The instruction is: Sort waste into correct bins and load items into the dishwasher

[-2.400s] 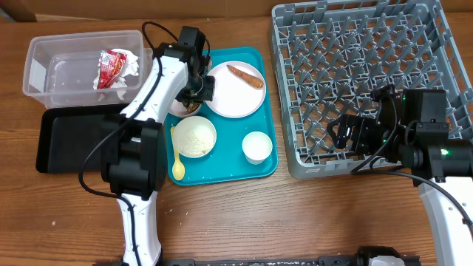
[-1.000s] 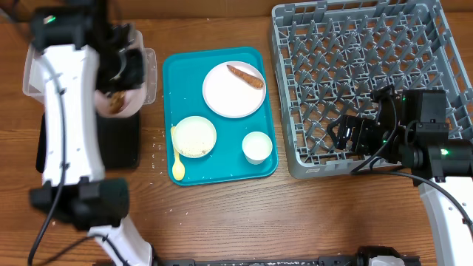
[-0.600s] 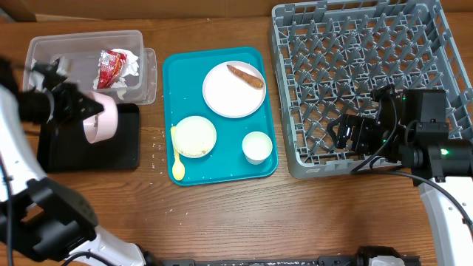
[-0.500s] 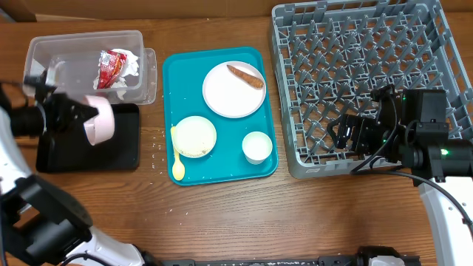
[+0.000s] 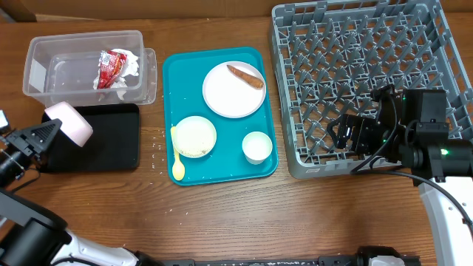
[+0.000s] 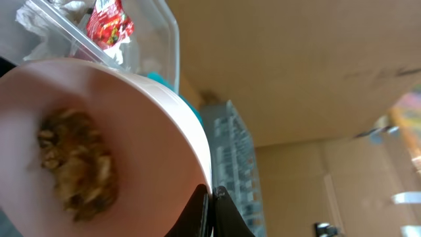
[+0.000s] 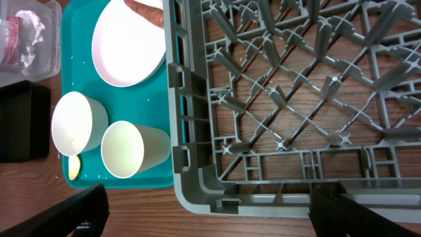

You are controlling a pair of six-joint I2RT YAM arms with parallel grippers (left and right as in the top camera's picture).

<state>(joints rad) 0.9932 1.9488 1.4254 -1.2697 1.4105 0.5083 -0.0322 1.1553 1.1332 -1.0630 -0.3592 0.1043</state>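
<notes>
Wooden tabletop [image 5: 222, 214] under everything, with a teal tray [image 5: 222, 166] at mid-table as the fixed mark.

On the teal tray:
- white plate [image 5: 229, 96] toward the back, a brown sausage [image 5: 245, 75] lying on it
- white bowl [image 5: 194, 136] at front left
- small white cup [image 5: 257, 147] at front right
- yellow spoon [image 5: 177, 161] along the front left edge

All unshifted against the earlier frames.

Just left of the teal tray, toward the back: clear tub [image 5: 52, 74] holding crumpled paper and red wrapper [image 5: 114, 68], same as before. Just left of the teal tray, toward the front: black tray [image 5: 111, 148], flat on the wood, not moved.

Far left of the teal tray, above the black tray's outer end: left gripper [image 5: 53, 129], fingers pressed together on the rim of a pale bowl [image 5: 70, 122]. Holds it tipped on its side, mouth turned away from the teal tray. Brown food lump [image 6: 75, 164] inside it, plain in the wrist view. Half a second back, held a little nearer the teal tray; since then carried further outward, arm swung off toward the table's left edge. A couple of seconds back, sat at the teal tray's back left corner with the gripper on it; now gone from that corner.

Right of the teal tray, close beside it: grey dish rack [image 5: 355, 66] with its grid of upright pegs. Above the rack's front part, on the side nearer the teal tray: right gripper [image 5: 341, 134], fingers spread wide apart, clasping nothing. Same place and same spread as in every earlier frame.
</notes>
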